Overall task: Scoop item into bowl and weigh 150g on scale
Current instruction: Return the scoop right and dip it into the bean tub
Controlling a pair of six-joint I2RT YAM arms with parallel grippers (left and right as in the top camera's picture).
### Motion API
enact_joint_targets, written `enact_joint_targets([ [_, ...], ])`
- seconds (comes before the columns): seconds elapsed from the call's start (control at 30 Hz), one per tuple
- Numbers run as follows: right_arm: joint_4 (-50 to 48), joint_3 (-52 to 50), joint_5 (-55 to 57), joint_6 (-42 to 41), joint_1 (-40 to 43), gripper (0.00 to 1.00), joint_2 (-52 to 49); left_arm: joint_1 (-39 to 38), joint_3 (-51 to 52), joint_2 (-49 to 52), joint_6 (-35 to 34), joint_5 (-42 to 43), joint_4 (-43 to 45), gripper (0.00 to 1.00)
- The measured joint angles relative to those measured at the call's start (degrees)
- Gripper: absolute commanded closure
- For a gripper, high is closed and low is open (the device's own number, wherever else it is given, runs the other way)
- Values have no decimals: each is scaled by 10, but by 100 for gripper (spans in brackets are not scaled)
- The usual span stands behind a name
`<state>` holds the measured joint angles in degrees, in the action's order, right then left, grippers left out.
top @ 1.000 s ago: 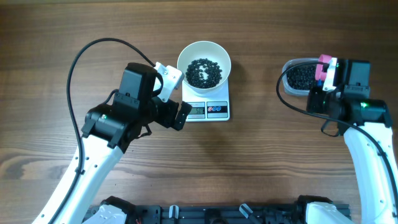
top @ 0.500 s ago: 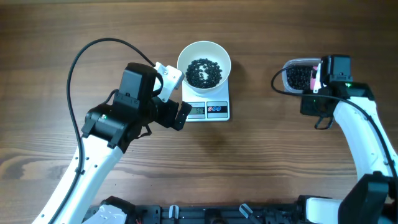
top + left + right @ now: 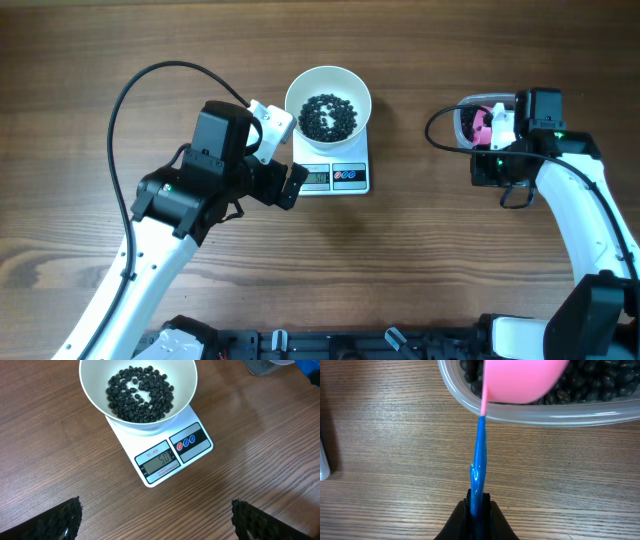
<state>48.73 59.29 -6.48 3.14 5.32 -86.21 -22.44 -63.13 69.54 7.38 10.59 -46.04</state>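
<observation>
The black beads [image 3: 140, 395] are in two places. One loose heap lies in the bottom of the white bowl [image 3: 92, 380], and the bowl stands on the white scale [image 3: 195, 440], straight ahead of the left gripper [image 3: 157, 522]. The scale's display edge is the part nearest that gripper, and its digits are too small for me to read for sure. The left gripper's fingers are spread wide and have hold of nothing. They hover over the wooden table [image 3: 400, 260] just short of the scale.

More beads fill the clear tub [image 3: 545, 412], directly in front of the right gripper [image 3: 478, 502]. Its jaws are pinched tight on the blue handle [image 3: 480, 455] of a scoop [image 3: 520, 380]. The handle runs forward from the fingertips, and the pink cup sits over the tub's near rim, above the beads. The tub is well apart from the scale.
</observation>
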Motion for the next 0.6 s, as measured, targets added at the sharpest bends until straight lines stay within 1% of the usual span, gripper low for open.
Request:
enact_joint_targets([
  [0.37, 6, 3, -6, -3, 2, 96, 3, 0, 0, 0, 0, 0, 0, 0],
  [0.5, 15, 3, -6, -5, 2, 96, 27, 0, 0, 0, 0, 0, 0, 0],
  [0.6, 16, 3, 9, -26, 2, 95, 47, 0, 0, 0, 0, 0, 0, 0],
])
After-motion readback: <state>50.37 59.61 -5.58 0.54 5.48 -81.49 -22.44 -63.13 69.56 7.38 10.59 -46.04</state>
